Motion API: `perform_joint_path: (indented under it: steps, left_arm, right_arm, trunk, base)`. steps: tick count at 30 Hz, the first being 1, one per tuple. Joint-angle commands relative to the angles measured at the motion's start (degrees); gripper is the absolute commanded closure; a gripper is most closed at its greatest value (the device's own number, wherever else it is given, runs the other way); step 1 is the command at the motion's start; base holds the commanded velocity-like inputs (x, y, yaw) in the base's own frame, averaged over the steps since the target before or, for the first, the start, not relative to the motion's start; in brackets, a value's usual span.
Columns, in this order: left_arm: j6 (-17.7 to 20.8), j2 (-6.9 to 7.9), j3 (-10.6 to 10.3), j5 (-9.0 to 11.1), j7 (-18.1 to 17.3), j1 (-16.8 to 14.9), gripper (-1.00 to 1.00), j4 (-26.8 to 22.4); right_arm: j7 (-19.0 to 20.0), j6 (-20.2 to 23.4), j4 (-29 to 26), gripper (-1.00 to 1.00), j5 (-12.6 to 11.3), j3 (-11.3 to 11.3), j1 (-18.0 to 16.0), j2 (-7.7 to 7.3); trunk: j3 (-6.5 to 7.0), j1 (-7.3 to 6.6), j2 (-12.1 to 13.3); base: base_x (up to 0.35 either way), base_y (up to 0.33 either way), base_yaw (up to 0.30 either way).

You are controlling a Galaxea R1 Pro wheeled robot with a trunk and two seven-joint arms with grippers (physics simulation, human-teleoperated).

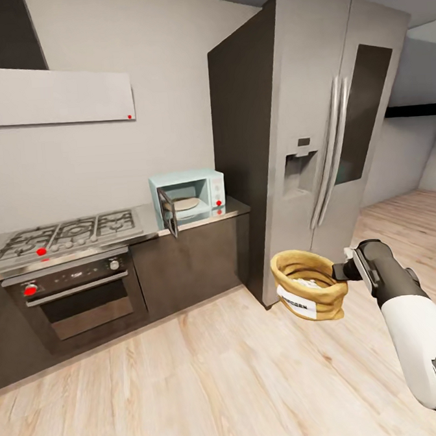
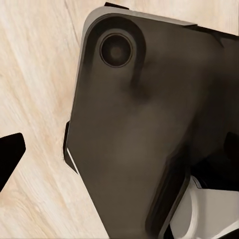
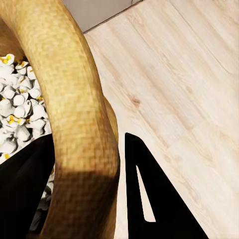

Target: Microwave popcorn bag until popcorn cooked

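Note:
The tan popcorn bag [image 1: 309, 291] hangs above the wood floor in front of the fridge, its white label facing me. My right gripper [image 1: 344, 271] is shut on its rolled rim [image 3: 82, 124], one finger [image 3: 22, 194] inside the bag and the other finger [image 3: 149, 194] outside. White puffed popcorn [image 3: 17, 109] lies heaped inside the bag [image 1: 308, 280]. The mint-blue microwave [image 1: 203, 190] stands on the grey countertop [image 1: 235, 209] to the left of the fridge, its door [image 1: 168, 213] swung open and a round plate inside. In the left wrist view one dark fingertip [image 2: 9, 159] of my left gripper hangs over the floor.
A tall steel fridge [image 1: 316, 126] rises right of the counter, close behind the bag. The gas hob [image 1: 69, 233] and built-in oven [image 1: 77, 296] sit at the left under a flat white hood [image 1: 53, 96]. Light wood floor [image 1: 190, 376] stretches between me and the cabinets.

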Motion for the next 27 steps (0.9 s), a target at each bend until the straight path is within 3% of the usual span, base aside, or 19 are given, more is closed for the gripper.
perform_joint_path:
  steps: [1,21,27]
  left_arm:
    - [-0.1,-0.01,-0.1,0.4,0.0,0.0,-1.0,0.0]
    - [0.0,-0.01,-0.1,0.4,0.0,0.0,-1.0,0.0]
    - [-0.1,-0.01,-0.1,0.4,0.0,0.0,-1.0,0.0]
  right_arm:
    - [0.6,0.2,-0.1,1.0,0.6,-0.1,0.0,0.02]
    - [0.7,0.2,1.0,1.0,0.3,0.0,0.0,0.34]
    - [0.7,0.2,1.0,1.0,0.2,0.0,0.0,0.59]
  trunk:
    - [-0.07,0.03,0.0]
    - [-0.07,0.03,0.0]
    - [-0.07,0.03,0.0]
  base:
    - [0.293,-0.14,0.0]
    - [0.303,-0.139,0.001]
    - [0.305,-0.126,0.224]
